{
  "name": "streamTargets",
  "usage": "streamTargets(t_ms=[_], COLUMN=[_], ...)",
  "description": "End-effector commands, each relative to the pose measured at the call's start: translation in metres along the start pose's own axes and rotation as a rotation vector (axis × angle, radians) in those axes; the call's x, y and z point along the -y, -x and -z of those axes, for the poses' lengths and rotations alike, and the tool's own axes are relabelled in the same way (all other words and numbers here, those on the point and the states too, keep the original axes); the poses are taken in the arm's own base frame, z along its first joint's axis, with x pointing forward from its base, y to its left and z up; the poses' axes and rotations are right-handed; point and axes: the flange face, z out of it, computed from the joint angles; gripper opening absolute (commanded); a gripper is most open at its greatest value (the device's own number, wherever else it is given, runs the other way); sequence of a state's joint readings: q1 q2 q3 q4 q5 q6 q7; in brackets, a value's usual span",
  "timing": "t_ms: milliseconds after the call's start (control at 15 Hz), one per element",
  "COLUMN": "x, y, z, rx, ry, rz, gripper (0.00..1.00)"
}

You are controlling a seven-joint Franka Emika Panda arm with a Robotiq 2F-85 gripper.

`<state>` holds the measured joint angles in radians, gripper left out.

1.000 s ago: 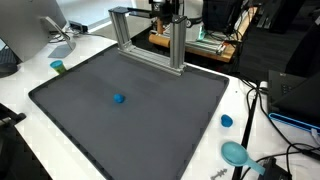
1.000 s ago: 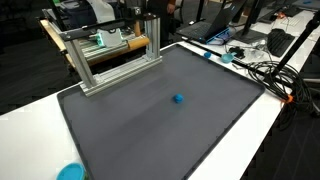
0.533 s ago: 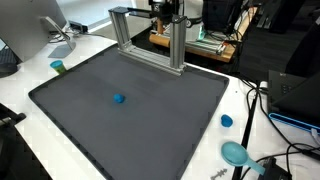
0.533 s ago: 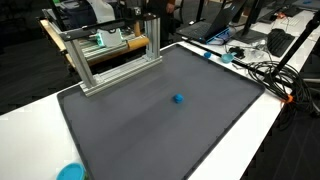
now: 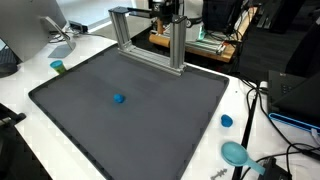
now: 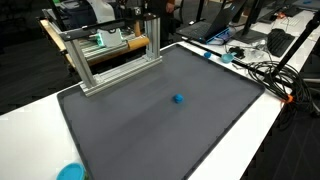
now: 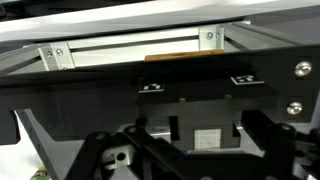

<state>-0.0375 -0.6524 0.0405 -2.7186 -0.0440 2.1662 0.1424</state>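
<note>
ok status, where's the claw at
claw open, empty. close up on the frame, not touching as far as i can see. ball loose mid mat, frame stands between.

The mat (image 5: pixel 150 125) lies on the table (image 5: pixel 22 88). In both exterior views the ball (image 5: pixel 118 99) sits alone on the mat, near its middle. The frame (image 5: pixel 178 45) stands along the mat's far edge, well apart from the ball. In my wrist view the frame (image 7: pixel 130 50) runs straight across, close before me. Off the mat, on the table: a cup (image 5: pixel 58 67) by one corner, a cap (image 5: pixel 227 121) and a scoop (image 5: pixel 236 153) beside the opposite edge — cables (image 5: pixel 262 100) just past them.
</note>
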Motion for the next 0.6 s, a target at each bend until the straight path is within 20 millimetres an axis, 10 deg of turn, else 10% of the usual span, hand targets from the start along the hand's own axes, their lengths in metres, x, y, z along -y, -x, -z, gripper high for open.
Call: streamTargets(t_ms=[0,267,533], x=[0.000,0.000,-0.007], y=[0.012,0.008,0.003], z=[-0.011,-0.003,0.001], rx=[-0.025,-0.042,-0.029], ry=[-0.005,-0.007,-0.016], rz=[0.040,0.088,0.150], gripper=[0.80,0.74,0.90])
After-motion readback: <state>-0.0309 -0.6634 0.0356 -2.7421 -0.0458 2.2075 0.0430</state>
